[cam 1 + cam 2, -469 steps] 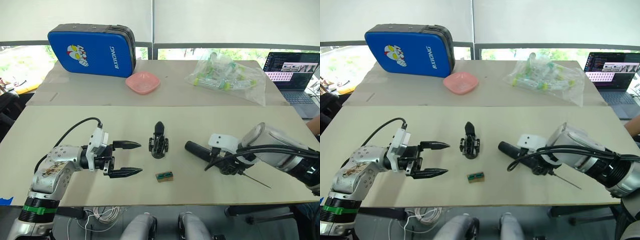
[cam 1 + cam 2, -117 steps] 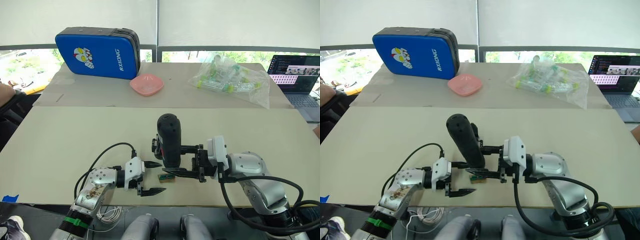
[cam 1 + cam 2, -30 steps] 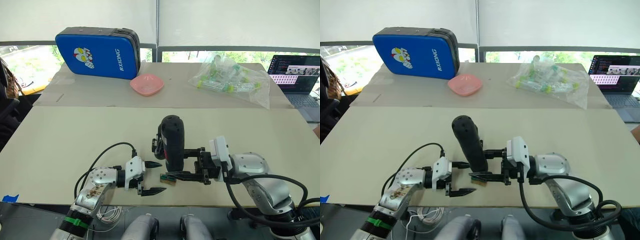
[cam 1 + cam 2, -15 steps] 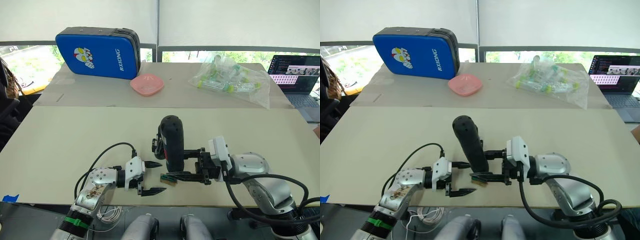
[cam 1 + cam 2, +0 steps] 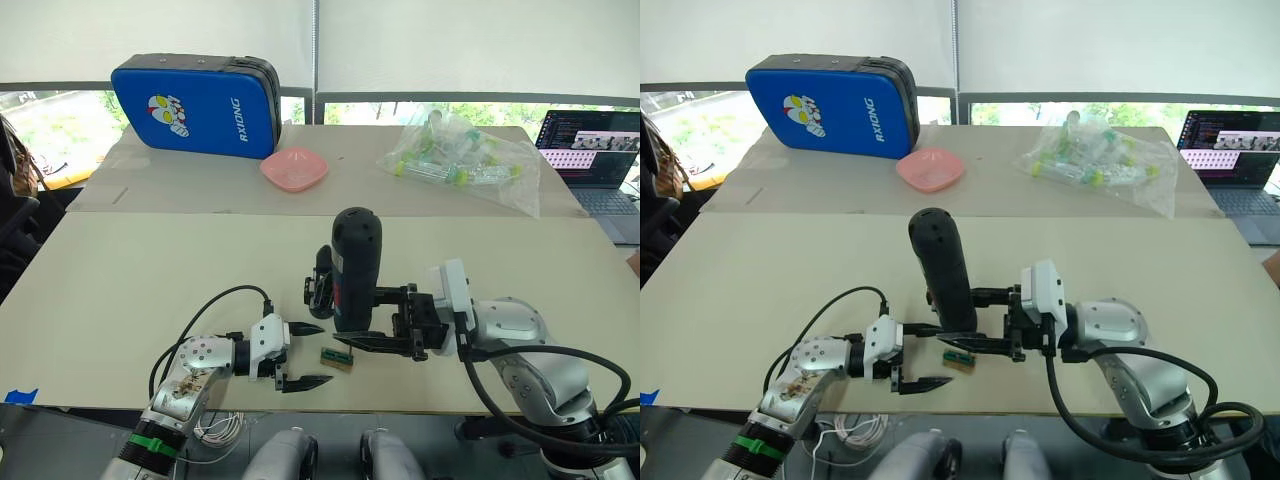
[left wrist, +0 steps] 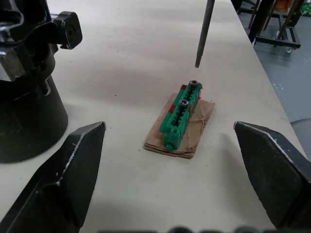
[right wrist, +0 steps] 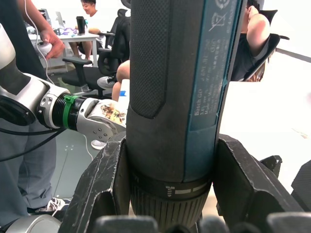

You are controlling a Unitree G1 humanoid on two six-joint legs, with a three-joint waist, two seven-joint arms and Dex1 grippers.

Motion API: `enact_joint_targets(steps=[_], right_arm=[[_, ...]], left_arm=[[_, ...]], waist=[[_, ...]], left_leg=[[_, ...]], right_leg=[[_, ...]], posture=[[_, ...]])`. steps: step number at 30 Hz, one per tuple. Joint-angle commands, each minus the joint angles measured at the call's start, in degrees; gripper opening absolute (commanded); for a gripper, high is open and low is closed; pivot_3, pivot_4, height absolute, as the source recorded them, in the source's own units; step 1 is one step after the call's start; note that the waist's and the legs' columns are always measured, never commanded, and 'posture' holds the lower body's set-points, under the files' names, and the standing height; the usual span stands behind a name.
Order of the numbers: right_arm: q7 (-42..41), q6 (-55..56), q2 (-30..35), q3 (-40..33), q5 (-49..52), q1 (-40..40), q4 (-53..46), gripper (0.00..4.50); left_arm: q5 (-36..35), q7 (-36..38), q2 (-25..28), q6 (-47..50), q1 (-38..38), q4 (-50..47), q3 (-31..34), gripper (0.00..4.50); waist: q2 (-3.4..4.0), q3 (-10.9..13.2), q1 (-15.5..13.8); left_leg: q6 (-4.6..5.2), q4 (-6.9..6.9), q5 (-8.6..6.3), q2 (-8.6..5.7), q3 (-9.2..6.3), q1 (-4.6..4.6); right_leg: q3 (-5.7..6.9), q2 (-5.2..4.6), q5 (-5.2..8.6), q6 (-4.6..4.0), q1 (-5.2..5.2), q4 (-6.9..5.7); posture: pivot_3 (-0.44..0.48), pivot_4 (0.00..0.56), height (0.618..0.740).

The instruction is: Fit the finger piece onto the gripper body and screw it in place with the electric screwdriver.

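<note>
Risen slightly, the electric screwdriver [image 5: 355, 265] stands upright in the right gripper [image 5: 372, 321] jaws; left gripper [image 5: 305, 354] jaws wide around a green holder [image 6: 181, 116]

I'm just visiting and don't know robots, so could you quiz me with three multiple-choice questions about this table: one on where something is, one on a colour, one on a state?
1. Where is the metal bit of the electric screwdriver?
A. Just above the green screw holder
B. Inside the pink dish
C. On the laptop

2. What colour is the zip case at the back?
A. Red
B. Blue
C. Yellow

3. What is the right tool doing?
A. Hanging open over nothing
B. Gripping the screwdriver upright
C. Pressing the plastic bag

Answers: 1 A, the left wrist view shows the bit hanging over the holder's screws. 2 B, its shell is plainly blue. 3 B, its fingers clamp both sides of the barrel; the left tool stays open beside the holder.
</note>
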State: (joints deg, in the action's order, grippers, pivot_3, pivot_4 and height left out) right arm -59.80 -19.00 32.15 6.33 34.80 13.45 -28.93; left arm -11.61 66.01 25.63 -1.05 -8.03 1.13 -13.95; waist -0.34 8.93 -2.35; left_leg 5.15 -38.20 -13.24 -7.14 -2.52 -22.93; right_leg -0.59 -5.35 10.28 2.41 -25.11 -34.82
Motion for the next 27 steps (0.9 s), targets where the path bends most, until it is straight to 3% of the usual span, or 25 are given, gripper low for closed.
enact_joint_targets(steps=[1, 27], right_arm=[[-0.12, 2.59, -0.63, -0.32, -0.25, 0.41, -1.55, 1.96], [-1.84, 4.24, -0.69, -0.35, -1.78, -1.5, -0.33, 1.96]], left_arm=[[0.52, 0.36, -0.07, 0.57, 1.36, 2.09, -2.21, 4.5], [0.62, 0.46, -0.01, 0.11, 1.68, 2.5, -2.28, 4.5]], waist=[[0.0, 0.0, 0.0], [0.0, 0.0, 0.02]], left_leg=[[0.0, 0.0, 0.0, 0.0, 0.0, 0.0], [0.0, 0.0, 0.0, 0.0, 0.0, 0.01]], right_leg=[[0.0, 0.0, 0.0, 0.0, 0.0, 0.0], [0.01, 0.0, 0.0, 0.0, 0.0, -0.01]], posture=[[0.0, 0.15, 0.74], [0.0, 0.15, 0.74]])
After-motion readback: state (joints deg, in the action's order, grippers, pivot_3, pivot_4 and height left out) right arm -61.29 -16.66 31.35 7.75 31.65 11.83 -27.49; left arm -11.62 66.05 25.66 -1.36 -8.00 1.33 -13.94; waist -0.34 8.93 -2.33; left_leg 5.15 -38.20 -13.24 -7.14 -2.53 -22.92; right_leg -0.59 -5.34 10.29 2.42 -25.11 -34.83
